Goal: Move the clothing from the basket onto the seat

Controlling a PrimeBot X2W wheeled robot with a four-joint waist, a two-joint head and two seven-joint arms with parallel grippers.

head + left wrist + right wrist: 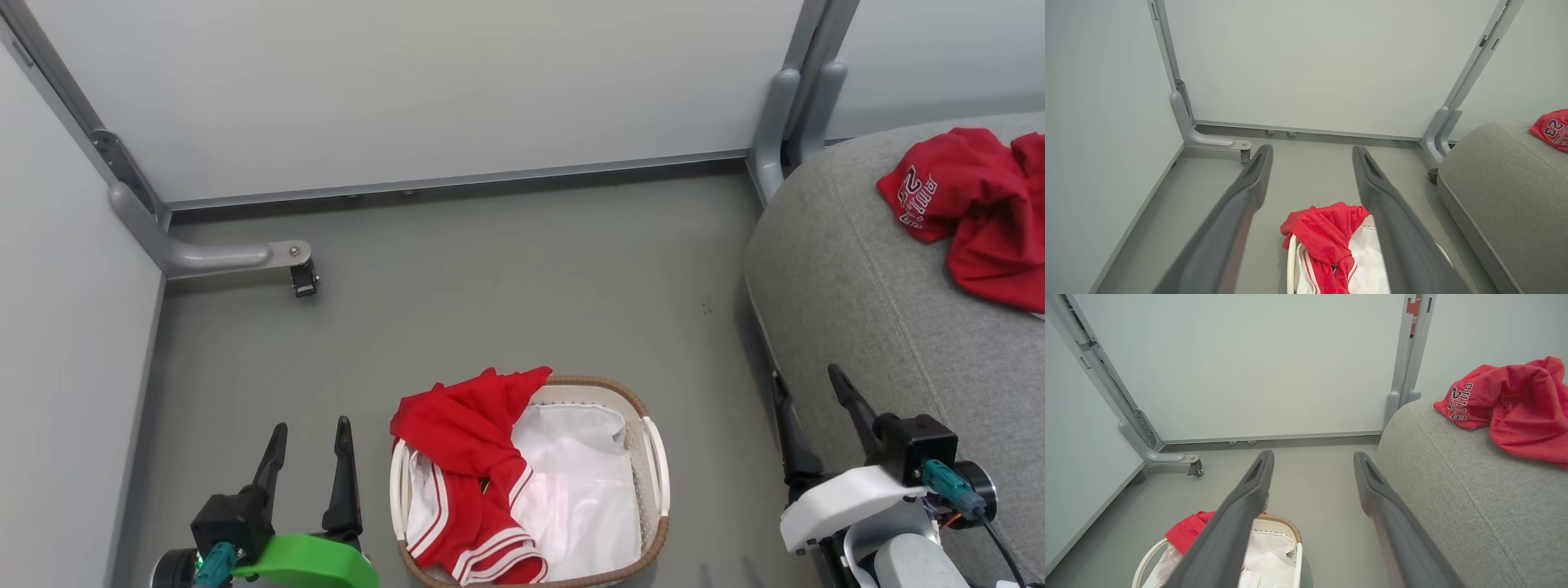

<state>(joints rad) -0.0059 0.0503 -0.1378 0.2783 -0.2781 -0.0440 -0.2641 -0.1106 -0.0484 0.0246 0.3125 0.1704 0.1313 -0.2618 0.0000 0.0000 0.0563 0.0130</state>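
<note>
The white lattice basket [653,457] with a brown rim stands on the floor at the bottom centre. Red shorts [473,474] with white stripes lie in it and drape over its left rim, on the white liner. A red jersey [971,204] with white lettering lies crumpled on the grey seat [857,278] at the right. My left gripper [312,429] is open and empty, left of the basket. My right gripper [808,380] is open and empty beside the seat's front edge. The shorts [1327,237] show between the left fingers; the jersey [1506,404] lies on the seat [1453,490].
Pale partition panels close the space at the back and left. A grey panel foot with a caster [302,278] juts onto the floor at the back left, and a grey post [784,122] stands by the seat's corner. Grey floor [506,286] lies between the basket and the panels.
</note>
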